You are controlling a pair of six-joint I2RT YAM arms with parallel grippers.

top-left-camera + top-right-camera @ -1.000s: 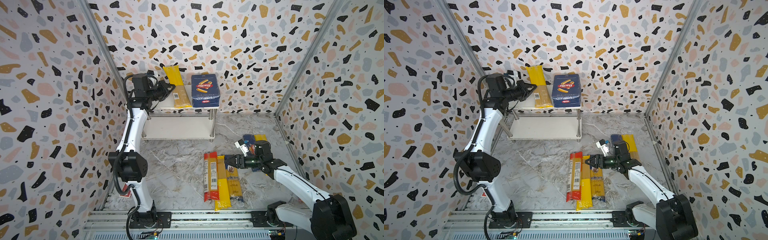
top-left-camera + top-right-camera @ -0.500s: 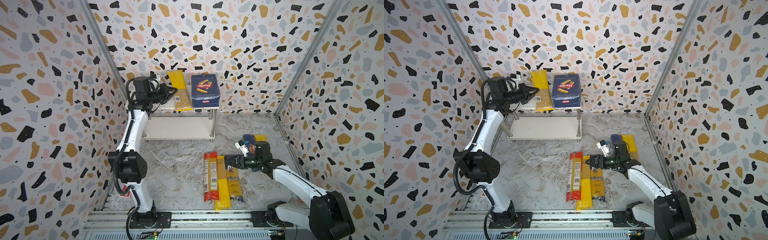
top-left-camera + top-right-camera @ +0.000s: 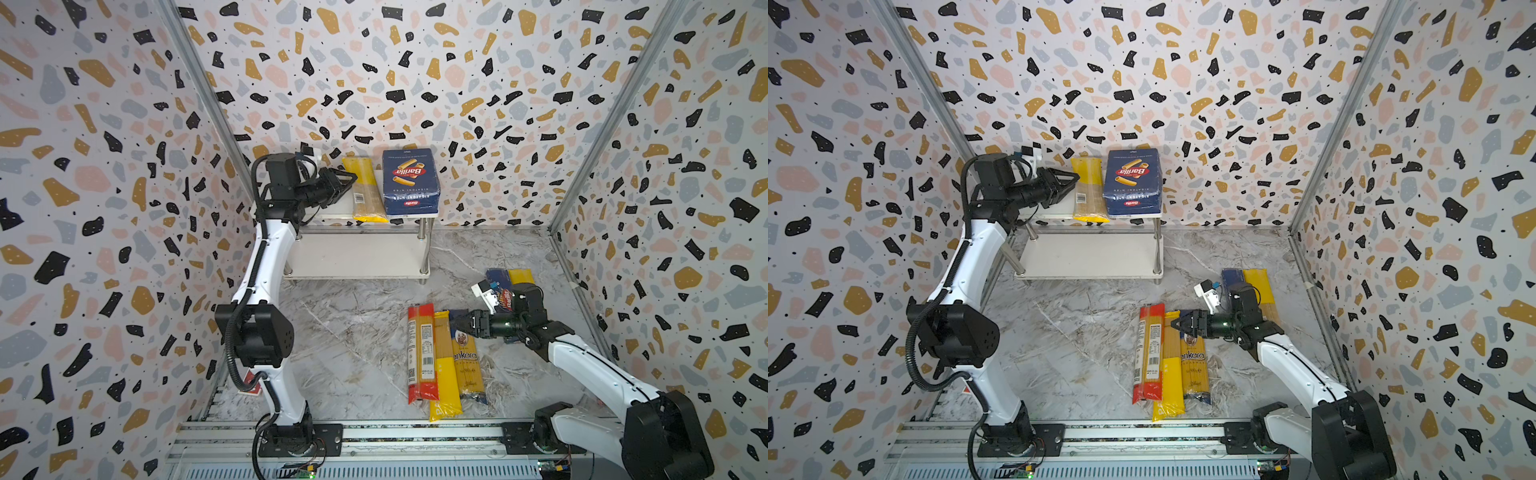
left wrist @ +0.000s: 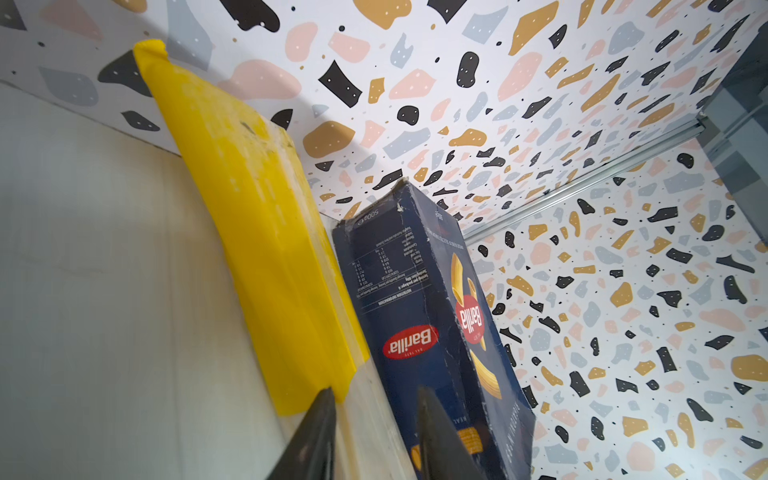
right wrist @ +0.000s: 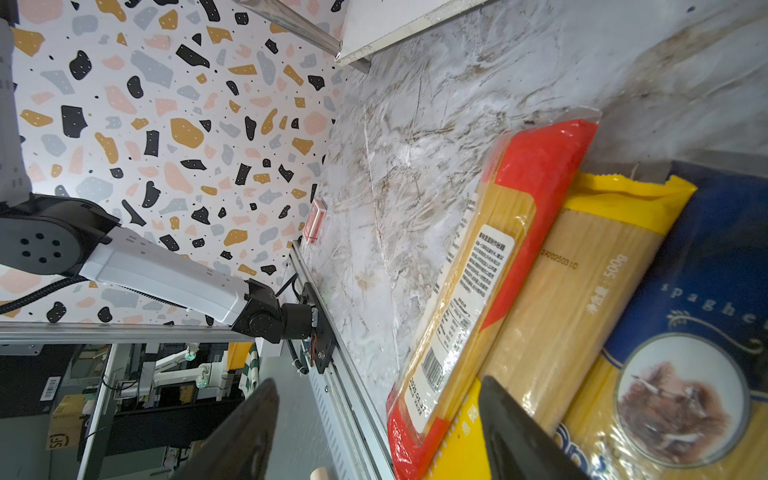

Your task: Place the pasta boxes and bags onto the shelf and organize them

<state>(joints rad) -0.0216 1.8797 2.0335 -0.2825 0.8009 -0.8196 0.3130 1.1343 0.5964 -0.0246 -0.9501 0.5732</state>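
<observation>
In the foreground, the red-ended bag (image 3: 422,353), yellow-ended bag (image 3: 444,365) and ankara bag (image 3: 467,357) are lying side by side on the table (image 3: 353,332), the right gripper (image 3: 457,323) hovering at their far ends with jaws standing wide and empty. Behind its wrist, the spaghetti box (image 3: 496,276) and a second yellow bag (image 3: 520,275) are lying partly hidden. Farthest back, at the top board of the shelf (image 3: 357,257), the left gripper (image 3: 351,183), jaws narrowly parted, is pointing at the shelved bag (image 3: 365,191) lying just beside the rigatoni box (image 3: 409,183).

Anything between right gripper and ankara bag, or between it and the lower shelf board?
Nothing visible. Right gripper is open at the end of the ankara bag; floor from there to the lower shelf board is bare.
</observation>
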